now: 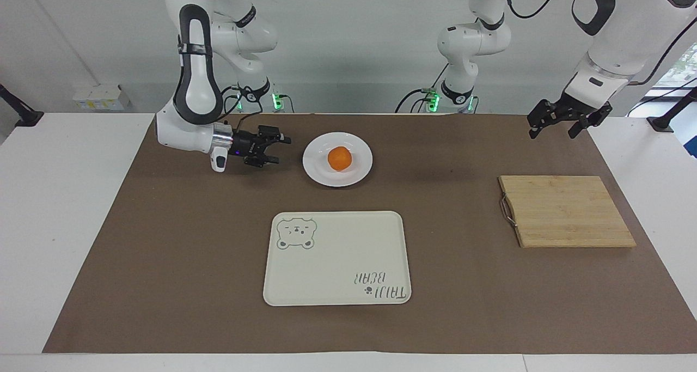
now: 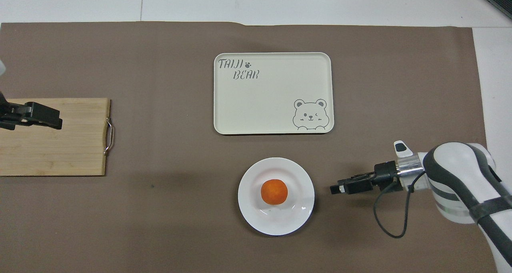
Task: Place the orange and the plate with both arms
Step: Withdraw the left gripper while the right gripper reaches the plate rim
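Just beside the right gripper (image 1: 279,150), toward its fingertips, sits the plate (image 1: 337,159), flat on the brown mat (image 1: 163,241) with its rim apart from the fingers. The gripper is spread and empty, held low and slanting down, pointing sideways at the plate's edge. The step in hand looks like the approach to the plate (nothing is gripped yet). The next move probably calls for sliding the spread fingers on so that one goes over the rim and one under, then closing; the rim is shallow and glossy, so a slanted entry could push the dish instead of catching it.

The cream tray (image 1: 337,257) lies farther from the robots than the plate. The cutting board (image 1: 566,211) lies below the left gripper (image 1: 563,122), which hangs high over the mat's edge near it, spread, empty, waiting.

The plate is round, so it has no long axis; it faces up. The orange (image 1: 340,158) rests at its middle, also round, pointing no way that I can tell.
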